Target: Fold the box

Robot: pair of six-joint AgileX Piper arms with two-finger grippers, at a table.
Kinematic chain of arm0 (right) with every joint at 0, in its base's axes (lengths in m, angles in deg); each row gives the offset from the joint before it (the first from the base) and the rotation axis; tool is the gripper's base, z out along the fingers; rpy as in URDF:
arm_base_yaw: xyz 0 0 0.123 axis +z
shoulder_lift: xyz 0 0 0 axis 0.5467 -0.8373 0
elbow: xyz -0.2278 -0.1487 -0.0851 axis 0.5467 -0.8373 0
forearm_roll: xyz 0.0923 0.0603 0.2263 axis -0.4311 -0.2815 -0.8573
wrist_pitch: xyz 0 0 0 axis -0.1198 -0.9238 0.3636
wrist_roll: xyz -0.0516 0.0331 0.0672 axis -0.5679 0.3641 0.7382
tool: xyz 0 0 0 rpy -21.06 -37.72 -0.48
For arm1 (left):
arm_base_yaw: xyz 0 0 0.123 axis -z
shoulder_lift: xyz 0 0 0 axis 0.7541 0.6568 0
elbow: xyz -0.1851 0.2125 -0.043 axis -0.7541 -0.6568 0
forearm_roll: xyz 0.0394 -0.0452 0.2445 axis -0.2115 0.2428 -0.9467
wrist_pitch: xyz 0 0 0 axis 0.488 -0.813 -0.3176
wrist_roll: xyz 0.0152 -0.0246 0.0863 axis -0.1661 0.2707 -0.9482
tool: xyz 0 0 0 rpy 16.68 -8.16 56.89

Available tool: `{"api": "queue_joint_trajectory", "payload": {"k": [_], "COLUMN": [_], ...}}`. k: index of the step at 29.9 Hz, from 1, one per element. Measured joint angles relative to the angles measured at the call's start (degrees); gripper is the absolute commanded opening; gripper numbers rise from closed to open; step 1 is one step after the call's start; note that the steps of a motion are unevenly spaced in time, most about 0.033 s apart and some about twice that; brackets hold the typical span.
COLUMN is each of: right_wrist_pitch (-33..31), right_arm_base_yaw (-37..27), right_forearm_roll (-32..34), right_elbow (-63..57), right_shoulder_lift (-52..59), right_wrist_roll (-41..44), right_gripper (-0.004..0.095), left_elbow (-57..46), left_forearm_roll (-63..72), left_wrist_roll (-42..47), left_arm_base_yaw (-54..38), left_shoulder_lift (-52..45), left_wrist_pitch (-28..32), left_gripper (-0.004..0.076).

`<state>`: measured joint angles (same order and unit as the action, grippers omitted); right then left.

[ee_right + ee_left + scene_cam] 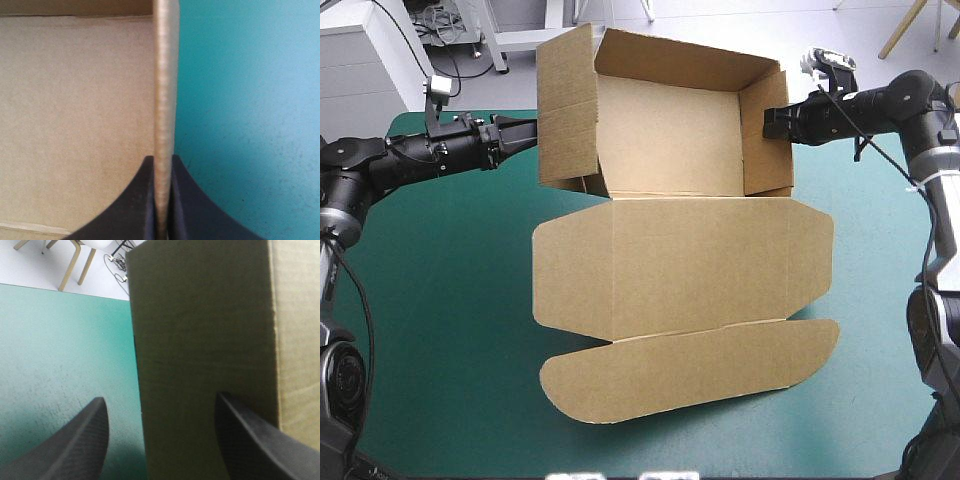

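Box [665, 135] set as an open tray: right claw [162, 161] clamped on it, left claw [160, 397] open beside it.
The high view shows the brown box on the teal-green worktop [440, 300], walls raised, lid [685, 265] flat on the tray's near side, one claw at each side wall. Only the right wrist view shows the grip: black fingers all but meet across the right wall [165, 75]. Only the left wrist view shows the fingers spread apart, the left wall [200, 330] standing beyond them, behind one finger.
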<state>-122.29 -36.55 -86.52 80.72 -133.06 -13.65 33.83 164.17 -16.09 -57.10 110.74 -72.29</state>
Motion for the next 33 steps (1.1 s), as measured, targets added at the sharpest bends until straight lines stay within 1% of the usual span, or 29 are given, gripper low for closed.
{"api": "queue_joint_trajectory", "payload": {"k": [6,13,18,25,28,30,33], "right_wrist_pitch": [0.29,0.45,0.45,0.45,0.55,0.96,1.97], "right_arm_base_yaw": [0.0,0.04,0.04,0.04,0.54,1.62,3.98], "right_forearm_roll": [0.11,0.24,0.26,0.26,2.01,4.8,8.36], "right_elbow": [0.0,0.0,0.0,0.0,0.0,0.08,0.07], "right_shoulder_lift": [0.0,0.0,0.0,0.0,0.0,0.0,-0.04], "right_wrist_roll": [0.19,0.26,0.39,0.73,1.96,3.54,5.85], "right_gripper": [-0.0008,-0.0008,-0.0007,0.0005,0.0004,0.0004,0.0004], "left_elbow": [1.06,6.47,9.61,10.79,11.49,12.52,14.22], "left_forearm_roll": [1.16,1.09,-1.78,-3.84,-4.76,-7.14,-14.41], "left_wrist_roll": [-0.06,0.6,2.44,4.77,5.82,7.22,10.34], "left_arm_base_yaw": [1.6,3.9,6.54,8.16,8.98,9.88,11.46], "left_shoulder_lift": [0.0,0.0,0.0,0.0,0.0,0.0,0.0], "left_wrist_pitch": [0.0,-0.06,-0.36,-0.67,-0.01,1.68,4.1], "left_gripper": [0.0438,0.0438,0.0438,0.0438,0.0438,0.0438,0.0438]}}
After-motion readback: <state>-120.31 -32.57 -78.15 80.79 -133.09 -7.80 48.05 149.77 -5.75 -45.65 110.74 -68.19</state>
